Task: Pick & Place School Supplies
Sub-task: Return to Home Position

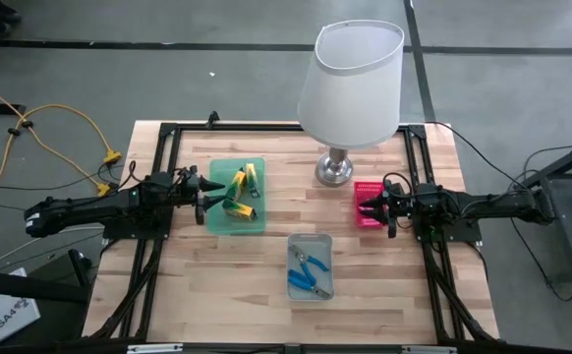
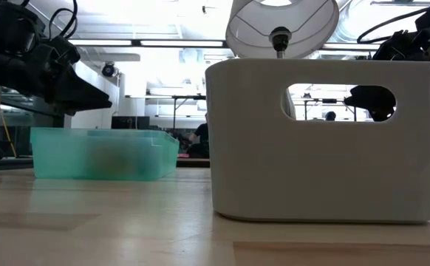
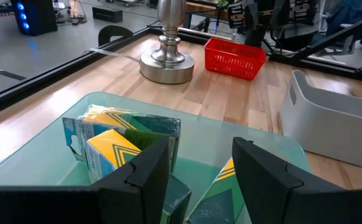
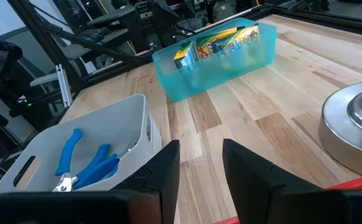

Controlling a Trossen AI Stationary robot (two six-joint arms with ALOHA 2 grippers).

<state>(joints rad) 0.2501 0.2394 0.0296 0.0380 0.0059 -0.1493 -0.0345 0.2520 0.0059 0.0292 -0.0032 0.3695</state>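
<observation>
Your left pincer (image 1: pixel 203 194) hangs at the left edge of the green tray (image 1: pixel 217 224), fingers parted a fair way and holding nothing. Just ahead of it, the yellow-and-green packs (image 1: pixel 240 193) stand in that tray; their print is too small to read. Your right pincer (image 1: pixel 374 208) hovers over the pink tray (image 1: pixel 367 189), fingers a little apart and empty. Blue-handled pliers (image 1: pixel 308 264) lie in the grey tray (image 1: pixel 311 239) on the bench (image 1: pixel 217 285). The lamp (image 1: pixel 350 79) stands between the green and pink trays.
</observation>
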